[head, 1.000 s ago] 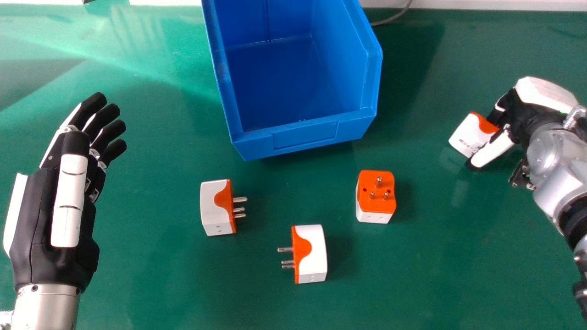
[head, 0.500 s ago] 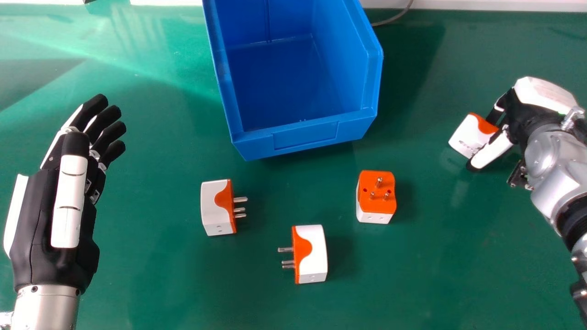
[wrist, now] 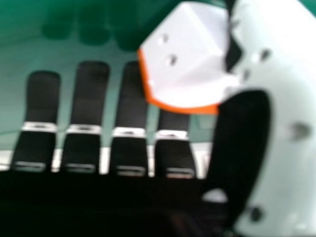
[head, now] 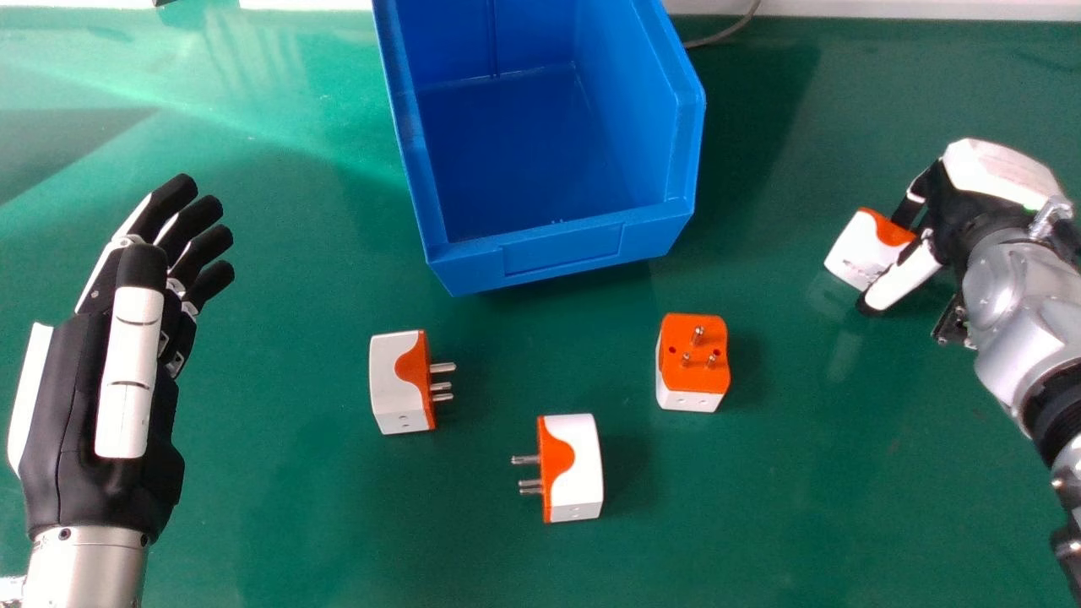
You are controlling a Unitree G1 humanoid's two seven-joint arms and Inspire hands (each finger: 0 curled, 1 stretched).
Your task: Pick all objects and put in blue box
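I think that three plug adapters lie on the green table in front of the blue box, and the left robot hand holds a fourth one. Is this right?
Not quite: the head view shows the fourth adapter in the right robot hand. The other three adapters do lie there.

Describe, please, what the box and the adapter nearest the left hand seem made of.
The box looks like satin plastic, by its even blue and soft sheen. The adapter seems smooth plastic, given its clean white and orange shell; its pins look like shiny metal, from their silvery glint.
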